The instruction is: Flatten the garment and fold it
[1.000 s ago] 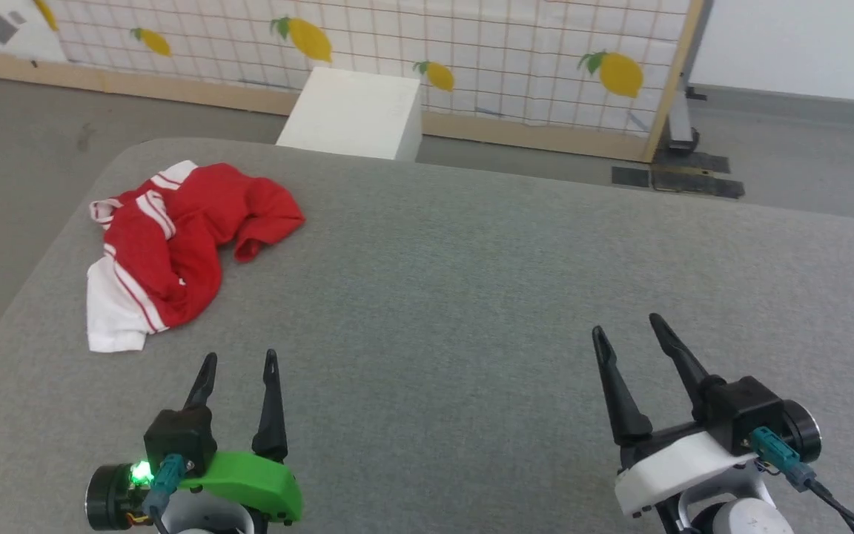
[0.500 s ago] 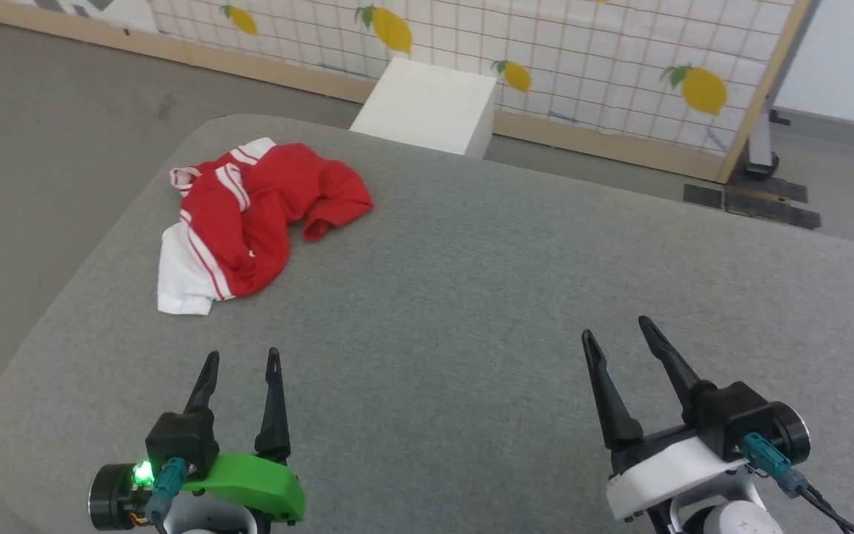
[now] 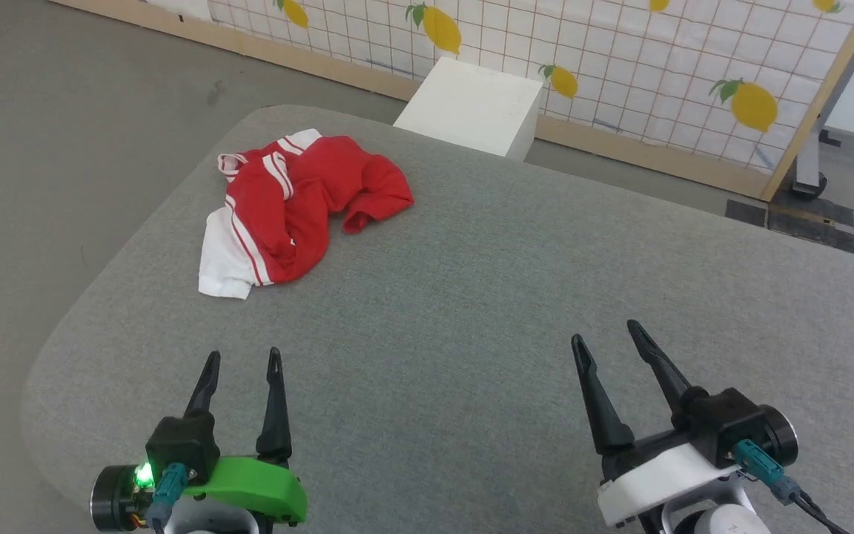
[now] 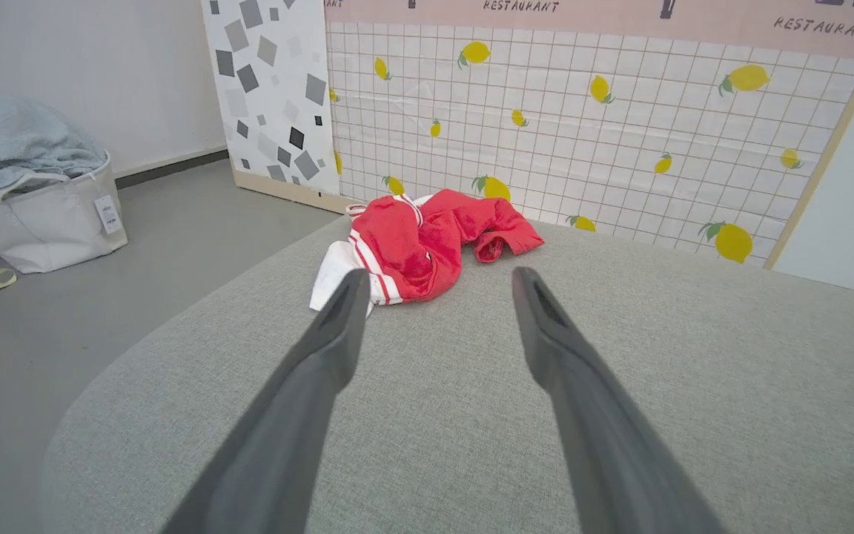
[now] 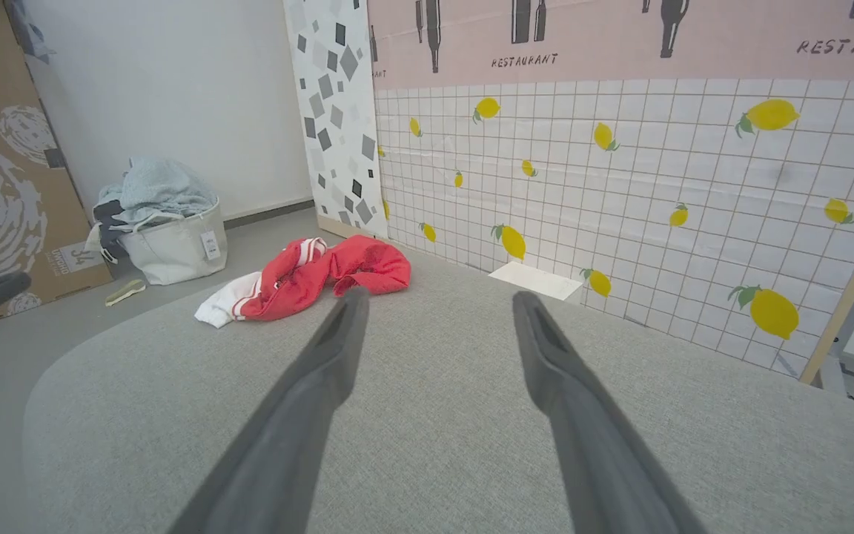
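Both grippers, left gripper (image 3: 242, 361) and right gripper (image 3: 605, 332), wait empty with fingers apart, so you must first reach the garment (image 3: 301, 204), crumpled at the table's (image 3: 471, 297) far left corner.

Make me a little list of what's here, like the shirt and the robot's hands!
table: grey, cloth-covered
shirt: red and white, crumpled, near the table's far left corner
left gripper: open, empty, short of the shirt
right gripper: open, empty
behind table: white box, lemon screen
floor: basket of laundry
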### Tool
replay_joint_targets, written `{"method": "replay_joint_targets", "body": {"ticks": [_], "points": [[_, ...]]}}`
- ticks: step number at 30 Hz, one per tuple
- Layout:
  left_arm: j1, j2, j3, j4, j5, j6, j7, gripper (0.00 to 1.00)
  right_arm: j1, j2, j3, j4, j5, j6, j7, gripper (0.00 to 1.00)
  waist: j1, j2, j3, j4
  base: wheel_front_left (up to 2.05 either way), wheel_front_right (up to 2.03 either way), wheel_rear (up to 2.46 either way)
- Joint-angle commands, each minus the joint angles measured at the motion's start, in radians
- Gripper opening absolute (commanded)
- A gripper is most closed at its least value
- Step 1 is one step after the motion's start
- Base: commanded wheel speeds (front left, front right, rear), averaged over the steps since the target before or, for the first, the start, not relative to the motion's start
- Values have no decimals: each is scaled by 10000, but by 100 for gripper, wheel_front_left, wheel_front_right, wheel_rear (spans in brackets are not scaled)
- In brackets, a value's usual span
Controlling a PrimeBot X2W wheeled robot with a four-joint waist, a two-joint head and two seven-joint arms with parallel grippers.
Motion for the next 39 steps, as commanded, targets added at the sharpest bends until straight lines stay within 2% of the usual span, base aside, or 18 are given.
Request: {"method": "replay_joint_targets", "body": {"ticks": [1,13,18,21,28,35,39], "points": [[-26,-31,-25,36,-104,26,-103,100,-140,-9,50,48,79,54,-111,100,0,0,3,56,0,0,0],[-210,7,-132,82,-195,-103,-349,100,-224,-10,199,131,92,61,-358,100,0,0,255,243,0,0,0],[-705,333,-209,371,-270,-539,-418,100,-312,-10,185,166,-52,63,-438,100,0,0,561,119,0,0,0],[-1175,584,-176,588,-426,-804,-115,100,-398,-10,156,159,-175,63,-438,100,0,0,811,-101,0,0,0],[-3055,1570,-244,1340,-1053,-1419,1503,100,-714,-51,45,-181,-538,63,-244,100,0,0,1772,-773,0,0,0],[-5260,2763,-328,2310,-2187,-1604,3235,100,-1070,-239,-61,-847,-734,63,55,100,0,0,3002,-1526,0,0,0],[-6420,3700,-713,3120,-2962,-1620,3923,100,-1307,-292,-19,-1288,-805,63,171,100,0,0,3720,-2025,0,0,0]]}}
